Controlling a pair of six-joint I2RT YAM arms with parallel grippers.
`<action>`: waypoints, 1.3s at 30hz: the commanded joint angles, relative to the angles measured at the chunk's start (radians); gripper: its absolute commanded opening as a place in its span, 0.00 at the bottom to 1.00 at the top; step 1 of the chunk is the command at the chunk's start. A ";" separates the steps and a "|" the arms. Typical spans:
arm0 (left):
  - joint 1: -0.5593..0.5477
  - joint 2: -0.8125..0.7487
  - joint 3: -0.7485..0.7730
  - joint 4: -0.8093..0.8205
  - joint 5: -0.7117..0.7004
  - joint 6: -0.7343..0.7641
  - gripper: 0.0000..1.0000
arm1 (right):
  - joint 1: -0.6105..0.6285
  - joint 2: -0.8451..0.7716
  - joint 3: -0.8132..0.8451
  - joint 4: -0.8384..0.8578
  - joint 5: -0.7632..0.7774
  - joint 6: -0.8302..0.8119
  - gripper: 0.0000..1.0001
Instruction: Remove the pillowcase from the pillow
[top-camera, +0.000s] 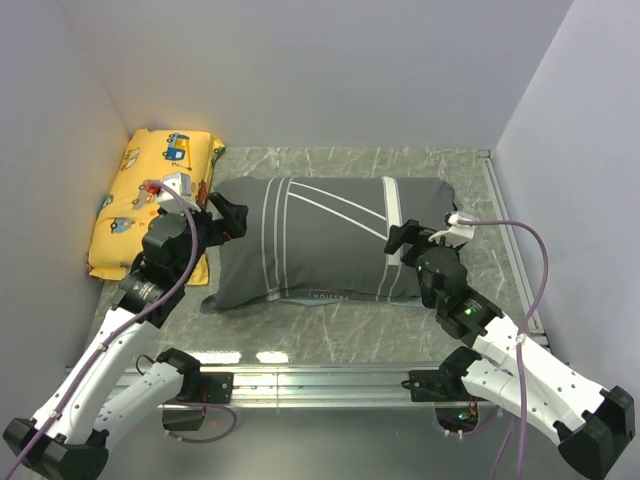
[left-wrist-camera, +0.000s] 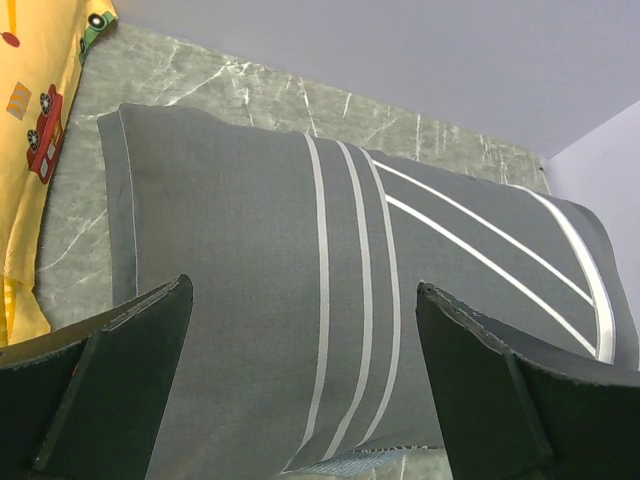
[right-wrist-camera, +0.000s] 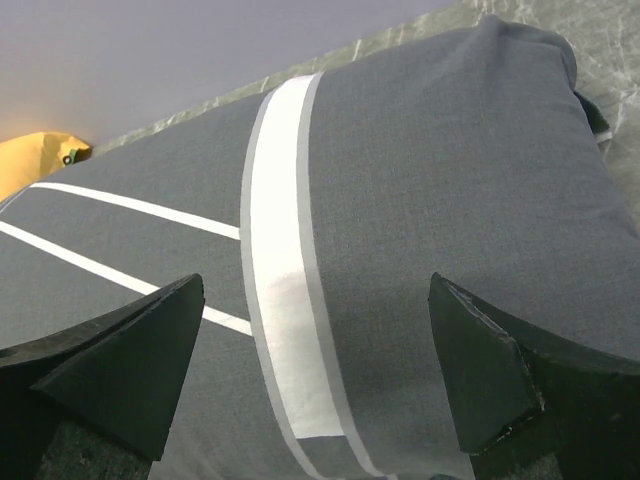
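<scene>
Altogether: one pillowcase (top-camera: 320, 240), one cushion (top-camera: 128, 205), left end effector (top-camera: 229, 217), right end effector (top-camera: 399, 239).

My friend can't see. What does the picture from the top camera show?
A filled dark grey fabric pillowcase with thin white stripes lies on a marbled grey table, with the left gripper and right gripper open at its ends. A yellow cartoon-car cushion lies far left.

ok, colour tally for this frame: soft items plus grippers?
Dark grey, white stripes: 1, the pillowcase
Yellow: 1, the car-print cushion
Black: 2, the left gripper and the right gripper, both open
Total: 4
</scene>
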 joint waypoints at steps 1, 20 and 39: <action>-0.003 0.005 0.010 0.023 0.013 0.024 0.99 | 0.005 0.003 0.057 0.002 0.014 -0.007 1.00; -0.003 -0.096 -0.154 -0.027 -0.013 -0.133 0.99 | 0.005 0.030 0.130 -0.182 -0.136 -0.027 0.96; -0.012 -0.199 -0.564 0.193 0.051 -0.301 0.99 | 0.006 -0.082 -0.186 -0.182 -0.288 0.309 0.94</action>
